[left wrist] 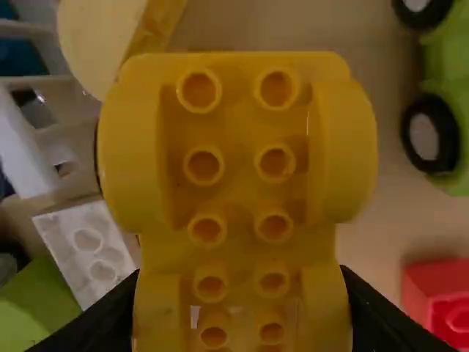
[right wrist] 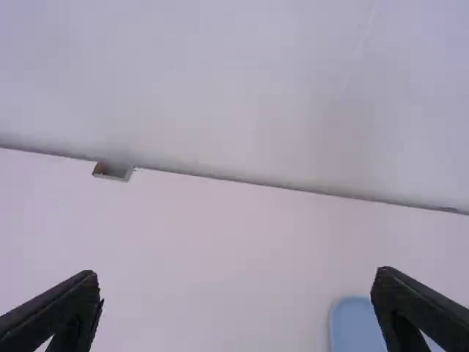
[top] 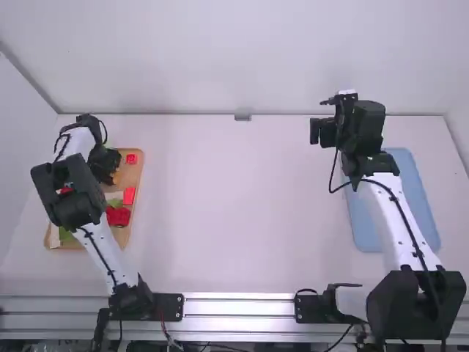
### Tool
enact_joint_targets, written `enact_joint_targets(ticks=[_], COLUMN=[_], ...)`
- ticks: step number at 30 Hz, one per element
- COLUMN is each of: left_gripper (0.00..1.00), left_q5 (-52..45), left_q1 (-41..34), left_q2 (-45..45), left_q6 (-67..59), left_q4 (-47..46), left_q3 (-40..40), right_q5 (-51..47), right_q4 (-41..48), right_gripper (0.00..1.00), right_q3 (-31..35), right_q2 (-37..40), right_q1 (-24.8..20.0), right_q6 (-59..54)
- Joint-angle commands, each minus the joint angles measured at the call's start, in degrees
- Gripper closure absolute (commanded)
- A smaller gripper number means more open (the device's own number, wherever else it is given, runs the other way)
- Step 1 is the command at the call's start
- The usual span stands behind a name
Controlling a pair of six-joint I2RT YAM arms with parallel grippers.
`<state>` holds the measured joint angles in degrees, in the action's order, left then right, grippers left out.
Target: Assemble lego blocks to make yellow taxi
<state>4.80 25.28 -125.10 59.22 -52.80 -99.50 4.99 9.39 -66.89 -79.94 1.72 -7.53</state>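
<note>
Yellow block (left wrist: 242,176), tray (top: 133,178) of bricks (top: 131,158), blue tray (top: 415,198)

A plain white back wall (top: 220,51) stands behind a big, flat white worktop (top: 242,205). A thin grey line runs where the two meet. A smooth white side wall (top: 20,139) is on the left, and a pale side wall (top: 462,136) is on the right. One small, grey, box-shaped piece (top: 242,117) sits at the foot of the back wall, near the middle. Long, shiny silver metal bars (top: 242,308) go along the near edge. The light is soft, with faint grey shade on the back wall.
</note>
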Motion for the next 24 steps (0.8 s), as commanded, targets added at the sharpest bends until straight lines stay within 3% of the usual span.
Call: enact_joint_targets(ticks=[1,7,9,14,18,24], left_gripper=[0.67,0.69,0.71,0.67,0.66,0.67], left_q5=[1.01,0.85,0.83,-5.33,-10.62,-11.28], left_q1=[-0.13,-1.84,-2.91,-9.42,-16.02,-29.88], left_q2=[5.01,14.12,20.04,29.53,31.58,31.19], left_q6=[-1.70,-4.22,-6.78,-28.06,-41.24,-57.22], left_q4=[-1.36,1.46,5.35,14.53,14.93,13.68], left_q3=[-0.22,7.87,14.29,24.81,26.14,25.97], right_q5=[0.17,0.17,0.17,0.20,0.13,0.13], right_q4=[0.33,0.52,0.50,0.48,0.50,0.50], right_gripper=[0.02,0.01,0.02,0.02,0.01,0.01], right_q3=[-1.70,-1.70,-1.70,-1.70,-1.70,-1.70], right_q2=[-0.44,-0.44,-0.44,-0.44,-0.44,-0.44], right_q1=[0.20,0.20,0.20,0.22,0.55,2.10], right_q6=[0.20,0.20,0.20,0.20,0.20,0.17])
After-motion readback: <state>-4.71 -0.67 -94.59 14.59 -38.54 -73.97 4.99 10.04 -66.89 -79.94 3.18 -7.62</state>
